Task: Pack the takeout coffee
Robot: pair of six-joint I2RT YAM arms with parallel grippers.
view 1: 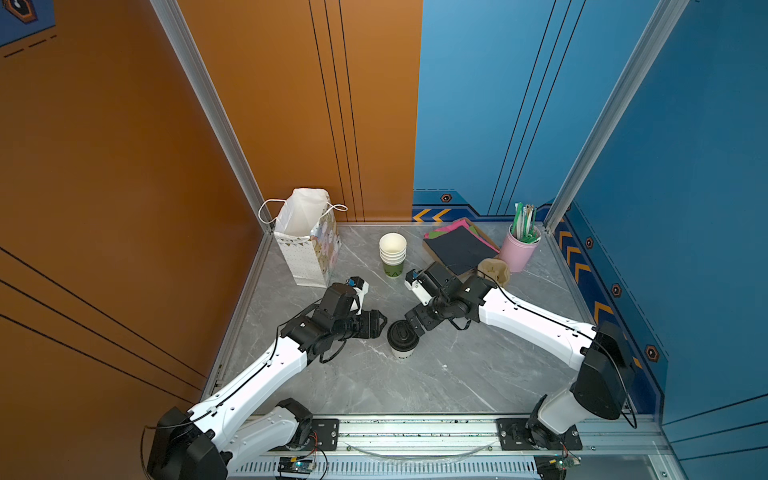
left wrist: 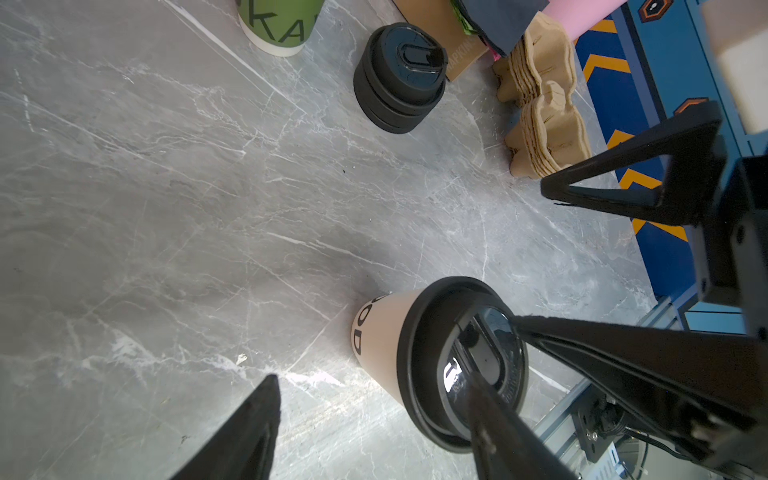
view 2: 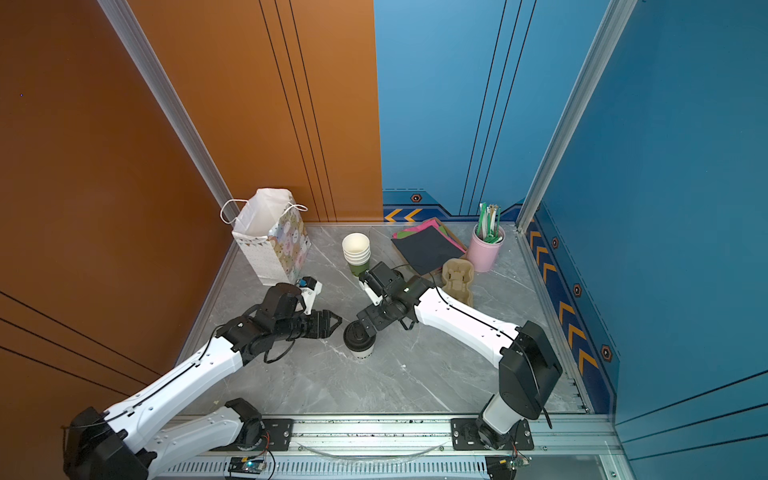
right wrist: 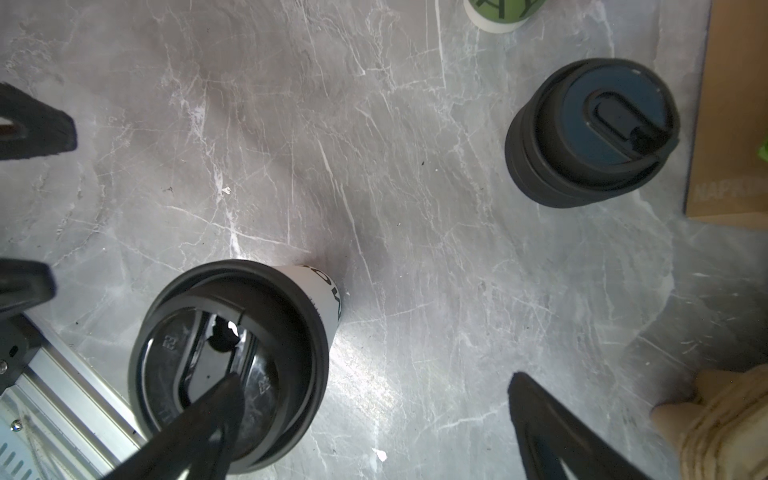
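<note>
Lid pile (left wrist: 399, 79) beyond coffee (left wrist: 384, 332): wrist views

I work in a robot lab booth dressed as a café: aluminium posts (view 1: 208, 104), printed orange and blue walls (view 1: 104, 166), a mounting rail (view 1: 415, 430), paper cups (view 1: 392, 253) and napkins (view 1: 459, 247) on the bench (view 1: 415, 386).

The right end effector (right wrist: 374, 378) gapes wide, one finger (right wrist: 208, 424) over the lidded takeout coffee (right wrist: 266, 316)

The small white cup (view 1: 403, 353) has black letters on its side and a round black lid (view 1: 399, 336) on top. It stands up on the grey surface (view 1: 415, 382).
</note>
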